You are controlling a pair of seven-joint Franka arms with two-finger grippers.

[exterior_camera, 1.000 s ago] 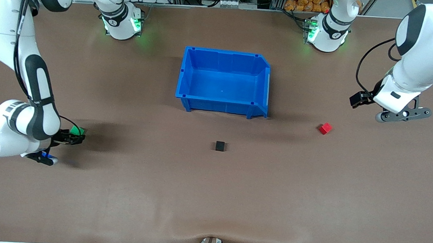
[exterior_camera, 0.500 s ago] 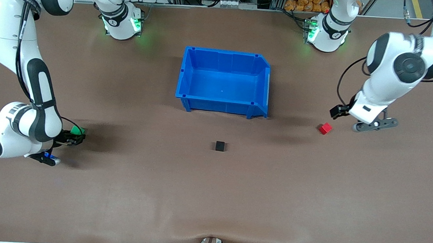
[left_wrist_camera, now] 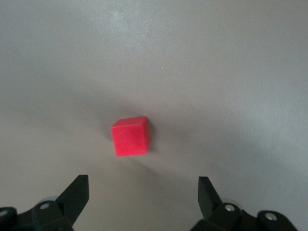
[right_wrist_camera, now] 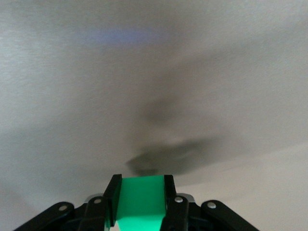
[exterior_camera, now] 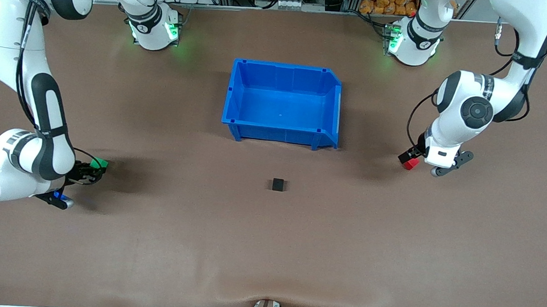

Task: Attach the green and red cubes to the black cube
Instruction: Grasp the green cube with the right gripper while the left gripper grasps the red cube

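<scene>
Wrist views give us what front can't: right hand (right_wrist_camera: pixel 140 202) clamped on green cube (right_wrist_camera: pixel 141 202), left hand (left_wrist_camera: pixel 143 192) spread wide over red cube (left_wrist_camera: pixel 130 136). Black cube (exterior_camera: pixel 278 184) sits nearer front cam than blue bin (exterior_camera: pixel 282 103).

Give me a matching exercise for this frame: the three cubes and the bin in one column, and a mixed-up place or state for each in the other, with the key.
Things:
1. green cube
2. red cube
3. black cube
4. blue bin

Places or states:
A. on the table, alone, nearer the front camera than the bin
B. clamped in the shut right pincer
C. nothing inside, nearest the arm bases of the four
D. on the table under the open left pincer, not gripped

Pairs: 1-B, 2-D, 3-A, 4-C
</scene>
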